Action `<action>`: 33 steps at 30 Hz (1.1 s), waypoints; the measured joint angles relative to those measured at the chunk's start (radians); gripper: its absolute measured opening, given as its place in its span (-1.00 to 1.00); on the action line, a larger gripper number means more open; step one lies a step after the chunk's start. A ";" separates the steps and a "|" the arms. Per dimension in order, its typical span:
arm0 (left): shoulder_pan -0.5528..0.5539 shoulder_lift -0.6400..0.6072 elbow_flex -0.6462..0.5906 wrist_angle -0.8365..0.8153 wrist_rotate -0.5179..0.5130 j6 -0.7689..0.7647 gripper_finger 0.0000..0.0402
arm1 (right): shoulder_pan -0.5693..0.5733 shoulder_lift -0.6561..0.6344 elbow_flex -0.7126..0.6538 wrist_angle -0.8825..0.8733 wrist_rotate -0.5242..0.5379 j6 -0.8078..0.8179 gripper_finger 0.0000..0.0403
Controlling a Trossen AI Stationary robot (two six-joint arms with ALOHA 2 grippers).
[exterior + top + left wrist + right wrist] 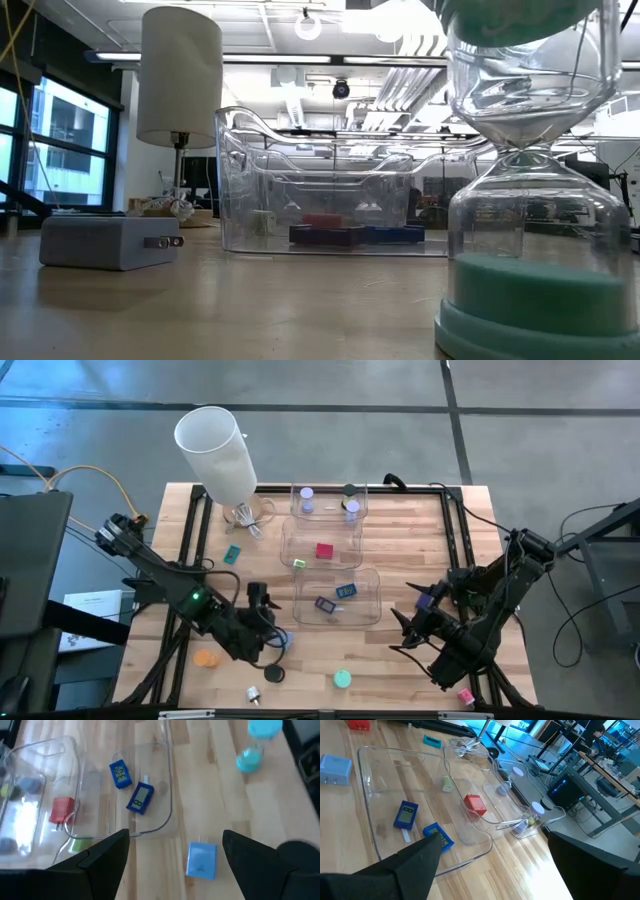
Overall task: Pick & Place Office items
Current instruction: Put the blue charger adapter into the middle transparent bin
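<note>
Three clear bins stand in a row down the table's middle. The near bin (pixel 337 598) holds two dark blue pieces (pixel 120 773) (pixel 140 797). In the middle bin (pixel 322 545) lies a red block (pixel 62 810). Lavender-capped hourglasses (pixel 306 493) are in the far bin (pixel 328 502). My left gripper (pixel 175 850) hangs open above a light blue block (pixel 202 861) that lies flat on the wood left of the near bin; its fingers stand either side, apart from it. My right gripper (pixel 402 632) waits open right of the near bin, pointing toward it (pixel 492 855).
Loose on the wood lie a teal block (pixel 232 555), an orange disc (pixel 205 658), a black disc (pixel 273 674), a teal hourglass (pixel 342 679), a purple block (pixel 425 601) and a pink block (pixel 466 697). A tall white cylinder (pixel 216 452) stands at the far left.
</note>
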 joint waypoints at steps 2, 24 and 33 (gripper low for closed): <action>0.000 0.024 0.000 -0.001 0.004 0.051 0.55 | 0.000 0.000 0.000 0.000 0.000 0.000 0.76; -0.041 0.248 0.000 -0.045 0.037 0.010 0.55 | 0.000 0.000 0.001 0.006 -0.002 0.000 0.76; -0.050 0.249 -0.001 -0.049 0.021 -0.053 0.55 | 0.000 0.000 0.001 0.009 0.000 0.000 0.76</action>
